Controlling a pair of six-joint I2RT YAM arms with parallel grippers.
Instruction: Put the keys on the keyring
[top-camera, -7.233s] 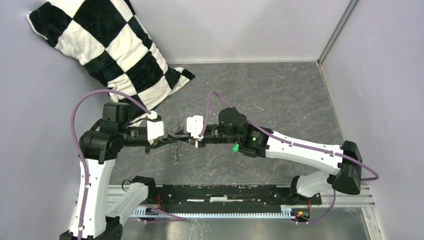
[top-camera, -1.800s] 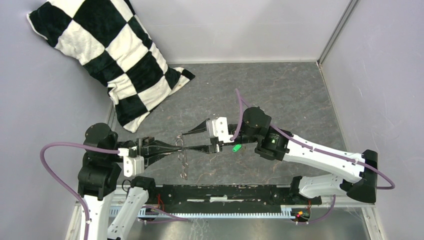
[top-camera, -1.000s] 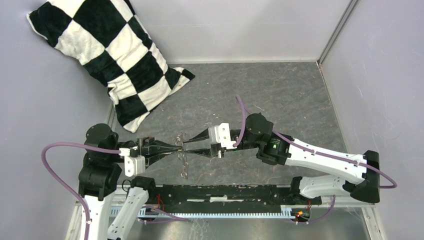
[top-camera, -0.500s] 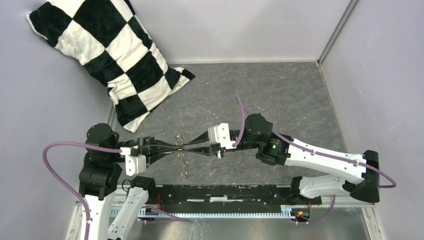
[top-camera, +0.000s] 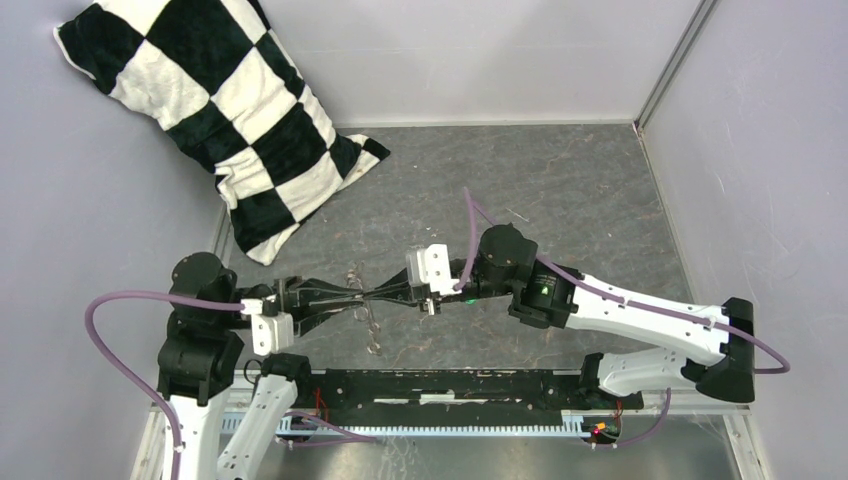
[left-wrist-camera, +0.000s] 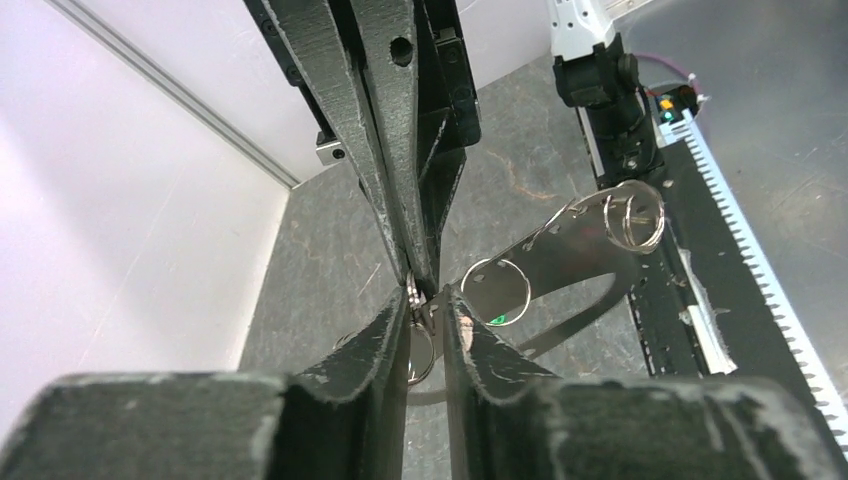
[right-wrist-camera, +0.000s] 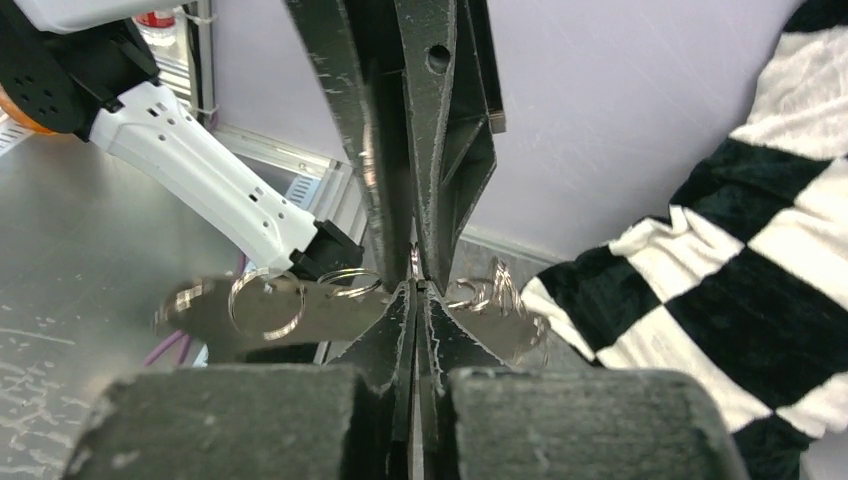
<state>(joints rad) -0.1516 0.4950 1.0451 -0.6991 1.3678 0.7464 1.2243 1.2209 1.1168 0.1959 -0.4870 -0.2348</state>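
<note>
Keyring (left-wrist-camera: 563, 248): flat silvery metal strip carrying several split rings, suspended at a tilt, its middle part at the fingertips of the closed right gripper (left-wrist-camera: 419, 284). Of the keys (left-wrist-camera: 497, 320), only a green speck shows through one ring; attachment indeterminate.

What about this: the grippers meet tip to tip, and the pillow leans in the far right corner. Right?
No: the top view shows the pillow in the far left corner. The left gripper and right gripper do meet tip to tip.
</note>
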